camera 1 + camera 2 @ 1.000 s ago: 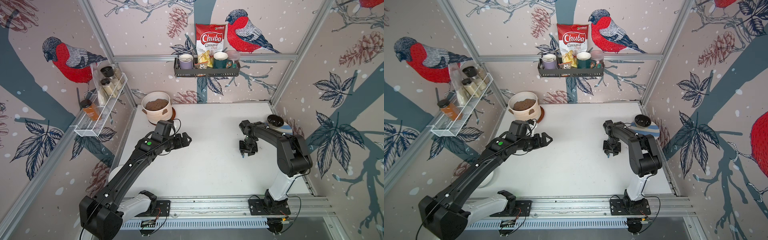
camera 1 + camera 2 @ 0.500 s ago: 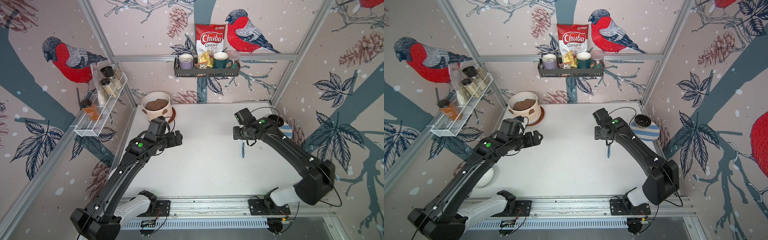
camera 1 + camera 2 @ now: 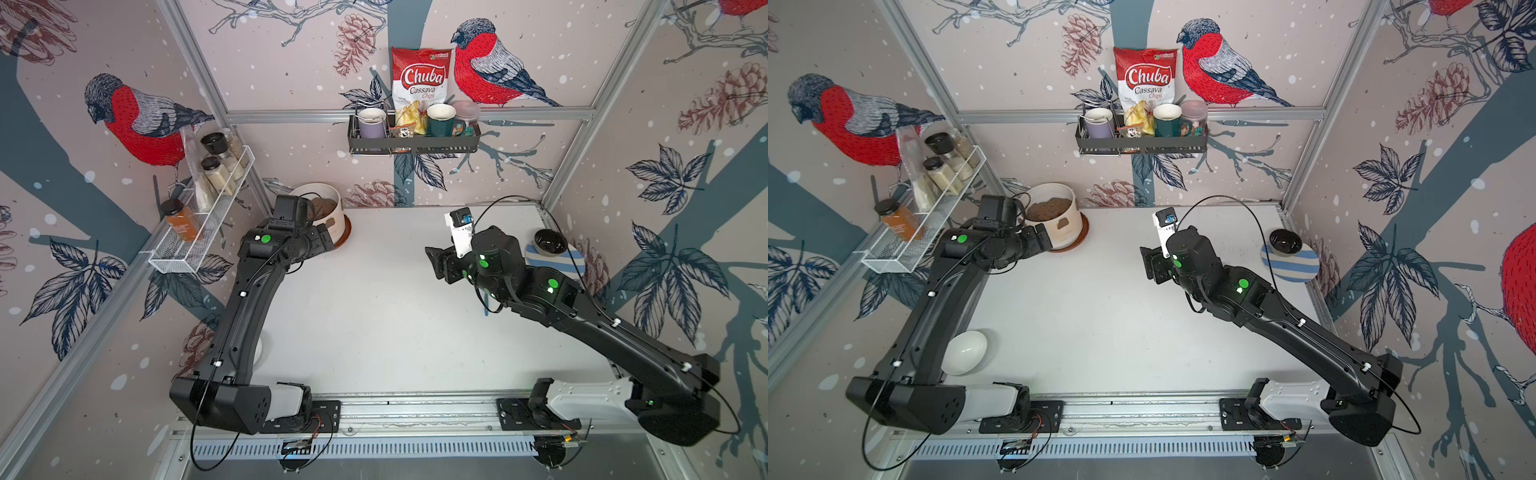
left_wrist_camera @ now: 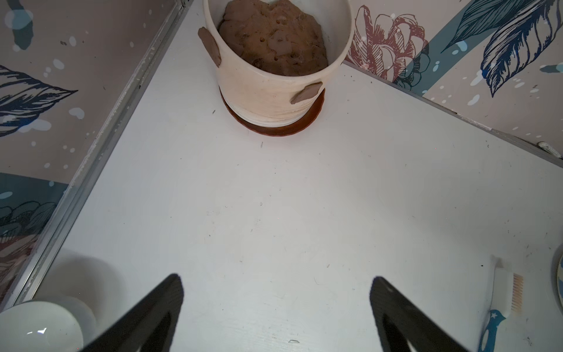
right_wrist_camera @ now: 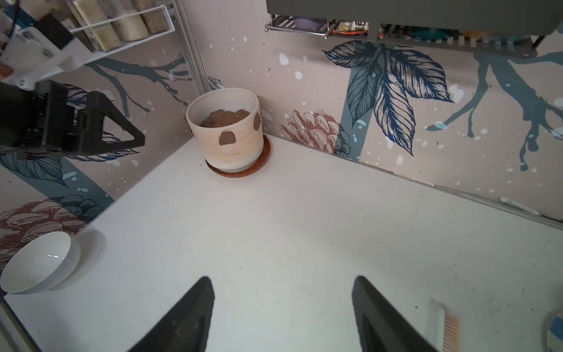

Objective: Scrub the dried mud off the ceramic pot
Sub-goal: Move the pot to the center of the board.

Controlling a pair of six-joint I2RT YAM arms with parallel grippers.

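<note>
**Muddy pot parked at 10 o'clock, both grippers empty-handed**

Treating the table as a clock face with the arm bases at 6, the ceramic pot sits upright on its brown saucer in the far corner at about 10 o'clock, up against the walls. The dried mud is stuck to the outside wall in flat brown patches. The right wrist view shows two of them, and the left wrist view has one near the rim and one lower down.

The left gripper is aimed down at the table in front of the pot, near it but not touching, jaws spread wide with only bare table between them. The right gripper hovers over the middle of the table, facing roughly 10 o'clock, jaws also apart and holding nothing.

A brush with tan bristles lies flat on the table, nobody touching it. There's a white bowl around 8 o'clock and a black bowl on a striped plate around 2 o'clock.
</note>
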